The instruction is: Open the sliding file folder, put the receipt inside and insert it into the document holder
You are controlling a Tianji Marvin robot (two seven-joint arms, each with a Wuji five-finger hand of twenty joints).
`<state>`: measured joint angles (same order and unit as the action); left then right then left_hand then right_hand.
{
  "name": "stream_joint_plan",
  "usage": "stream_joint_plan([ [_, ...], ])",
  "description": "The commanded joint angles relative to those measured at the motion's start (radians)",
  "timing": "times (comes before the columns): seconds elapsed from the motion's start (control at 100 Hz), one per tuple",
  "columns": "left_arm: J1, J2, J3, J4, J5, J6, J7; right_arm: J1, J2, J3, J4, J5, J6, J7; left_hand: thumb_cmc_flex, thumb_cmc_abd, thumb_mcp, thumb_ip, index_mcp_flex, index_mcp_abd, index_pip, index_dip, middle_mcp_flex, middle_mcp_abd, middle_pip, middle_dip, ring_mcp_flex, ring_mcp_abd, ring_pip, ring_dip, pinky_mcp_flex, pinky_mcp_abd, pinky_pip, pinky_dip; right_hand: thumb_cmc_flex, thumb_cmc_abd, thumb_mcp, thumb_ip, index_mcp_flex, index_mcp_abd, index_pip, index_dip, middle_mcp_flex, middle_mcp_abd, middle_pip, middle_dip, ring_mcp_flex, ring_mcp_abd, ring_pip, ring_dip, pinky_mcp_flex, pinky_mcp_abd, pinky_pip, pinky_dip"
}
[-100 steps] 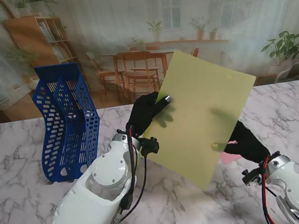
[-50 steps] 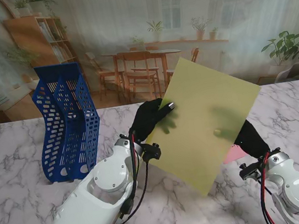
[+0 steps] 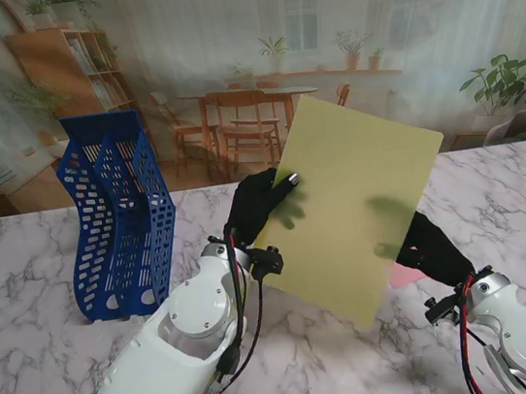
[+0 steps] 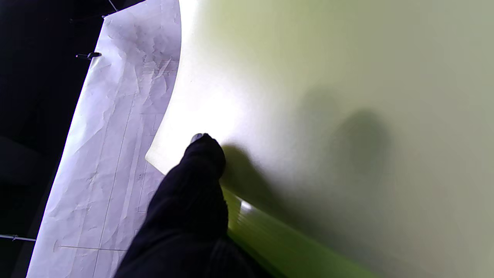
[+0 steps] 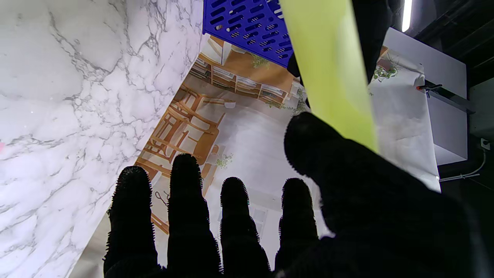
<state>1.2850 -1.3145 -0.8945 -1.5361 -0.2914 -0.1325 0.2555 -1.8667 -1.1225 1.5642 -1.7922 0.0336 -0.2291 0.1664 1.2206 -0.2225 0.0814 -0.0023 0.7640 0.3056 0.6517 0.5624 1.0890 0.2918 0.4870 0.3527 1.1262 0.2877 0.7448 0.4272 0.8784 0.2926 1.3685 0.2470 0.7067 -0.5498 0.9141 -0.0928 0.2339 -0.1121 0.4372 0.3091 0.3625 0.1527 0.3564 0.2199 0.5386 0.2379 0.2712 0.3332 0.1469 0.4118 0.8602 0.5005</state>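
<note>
The left hand (image 3: 256,205), in a black glove, was closed on the near-left edge of the yellow-green file folder (image 3: 353,209), its thumb tip lying on the face turned toward the stand camera and the shadows of its fingers showing through the sheet from behind. The left wrist view confirmed one gloved digit (image 4: 200,170) pressed flat on the folder (image 4: 328,116) near a corner. The right hand (image 3: 434,249), also gloved, was open and touched the folder's lower right edge; in the right wrist view its thumb (image 5: 308,143) lay against the folder's edge (image 5: 332,73) while the four fingers (image 5: 185,200) stood straight and slightly apart, clear of it. The folder was held off the table between both hands, tilted, with one corner raised toward the backdrop. A pink slip, apparently the receipt (image 3: 406,276), lay on the table just beside the right hand, partly hidden by the folder. The blue perforated document holder (image 3: 117,217) stood upright at the far left, well apart from the folder. The surface was a white marble-pattern table (image 3: 60,353). Behind it hung a printed backdrop (image 3: 349,38) showing a room with wooden chairs, a bookshelf, plants and a window.
</note>
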Motion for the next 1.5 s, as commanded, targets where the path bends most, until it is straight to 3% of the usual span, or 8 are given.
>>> stream_joint_plan([
  [0.0,-0.004,-0.007,0.000,-0.009,0.000,-0.002,-0.009,-0.017,0.006,0.006,0.001,0.000,-0.004,0.016,0.070,0.024,0.031,-0.013,0.021,-0.044,0.014,0.016,0.020,0.029,0.023,0.011,0.023,0.052,0.035,-0.007,0.069,-0.119,0.053,0.001,0.023,-0.015,0.047,0.029,-0.044,-0.063,0.017,-0.035,-0.019,-0.029,0.017,0.007,-0.002,-0.036,-0.042,-0.019,-0.002,-0.047,0.023,-0.003],
  [0.32,-0.005,-0.005,-0.012,-0.013,0.009,0.000,-0.003,-0.039,0.022,0.030,-0.018,-0.013,-0.011,0.080,0.070,0.023,0.031,-0.012,0.021,-0.045,0.014,0.016,0.018,0.030,0.023,0.011,0.022,0.053,0.035,-0.008,0.069,-0.120,0.052,-0.001,0.045,-0.040,0.214,0.083,-0.093,-0.067,0.037,-0.103,-0.048,0.000,0.016,0.005,-0.030,-0.025,-0.052,-0.022,-0.024,-0.048,0.007,-0.021],
  [0.8,-0.005,-0.004,-0.012,-0.010,0.018,0.006,-0.003,-0.043,0.035,0.044,-0.014,0.005,-0.009,0.143,0.070,0.024,0.034,-0.013,0.020,-0.047,0.013,0.016,0.017,0.030,0.022,0.011,0.020,0.055,0.034,-0.007,0.068,-0.118,0.052,-0.002,0.007,-0.047,0.142,0.083,-0.145,-0.020,-0.002,-0.140,-0.095,0.000,0.003,-0.002,-0.068,-0.024,-0.076,-0.026,-0.054,-0.037,-0.039,-0.026],
  [0.97,-0.007,-0.006,-0.012,-0.009,0.020,0.015,0.003,-0.044,0.048,0.055,-0.011,-0.002,-0.012,0.196,0.070,0.024,0.035,-0.013,0.020,-0.045,0.012,0.016,0.016,0.032,0.023,0.012,0.019,0.057,0.033,-0.007,0.066,-0.116,0.051,-0.002,-0.030,-0.093,0.126,0.084,-0.139,0.018,-0.122,-0.187,-0.129,-0.003,-0.004,-0.009,-0.086,-0.030,-0.096,-0.026,-0.064,-0.034,-0.088,-0.009],
  [1.08,-0.008,-0.007,-0.010,-0.008,0.019,0.016,0.003,-0.041,0.049,0.053,-0.009,-0.003,-0.009,0.204,0.070,0.024,0.035,-0.013,0.020,-0.047,0.013,0.017,0.015,0.031,0.023,0.012,0.020,0.056,0.034,-0.006,0.064,-0.114,0.052,-0.001,-0.062,-0.103,0.069,0.067,-0.127,0.029,-0.194,-0.178,-0.133,-0.003,-0.005,-0.011,-0.086,-0.029,-0.102,-0.025,-0.062,-0.033,-0.112,0.006],
  [1.23,-0.005,-0.004,-0.004,-0.011,0.018,0.010,-0.008,-0.037,0.045,0.045,-0.008,0.005,-0.003,0.192,0.070,0.024,0.035,-0.013,0.021,-0.045,0.013,0.017,0.015,0.031,0.024,0.012,0.019,0.056,0.034,-0.006,0.064,-0.113,0.054,0.000,-0.139,-0.076,-0.101,0.000,-0.118,0.023,-0.238,-0.134,-0.139,0.005,-0.014,-0.016,-0.091,-0.024,-0.109,-0.024,-0.061,-0.032,-0.135,0.025],
  [1.34,-0.001,-0.001,0.001,-0.013,0.017,0.003,-0.020,-0.032,0.039,0.038,-0.007,0.016,-0.001,0.166,0.070,0.025,0.035,-0.013,0.020,-0.046,0.012,0.016,0.014,0.030,0.023,0.012,0.019,0.056,0.034,-0.006,0.063,-0.115,0.053,0.000,-0.195,-0.041,-0.166,-0.030,-0.113,0.011,-0.195,-0.090,-0.139,0.012,-0.015,-0.017,-0.085,-0.020,-0.107,-0.020,-0.057,-0.026,-0.146,0.035],
  [1.49,0.001,0.003,0.005,-0.010,0.011,-0.007,-0.039,-0.027,0.027,0.032,-0.007,0.048,0.005,0.132,0.070,0.024,0.035,-0.013,0.021,-0.048,0.012,0.016,0.015,0.031,0.023,0.012,0.019,0.056,0.034,-0.005,0.063,-0.115,0.053,0.000,-0.218,-0.021,-0.188,-0.039,-0.072,0.015,-0.084,-0.034,-0.122,0.024,-0.020,-0.019,-0.070,-0.009,-0.103,-0.017,-0.045,-0.012,-0.156,0.049],
])
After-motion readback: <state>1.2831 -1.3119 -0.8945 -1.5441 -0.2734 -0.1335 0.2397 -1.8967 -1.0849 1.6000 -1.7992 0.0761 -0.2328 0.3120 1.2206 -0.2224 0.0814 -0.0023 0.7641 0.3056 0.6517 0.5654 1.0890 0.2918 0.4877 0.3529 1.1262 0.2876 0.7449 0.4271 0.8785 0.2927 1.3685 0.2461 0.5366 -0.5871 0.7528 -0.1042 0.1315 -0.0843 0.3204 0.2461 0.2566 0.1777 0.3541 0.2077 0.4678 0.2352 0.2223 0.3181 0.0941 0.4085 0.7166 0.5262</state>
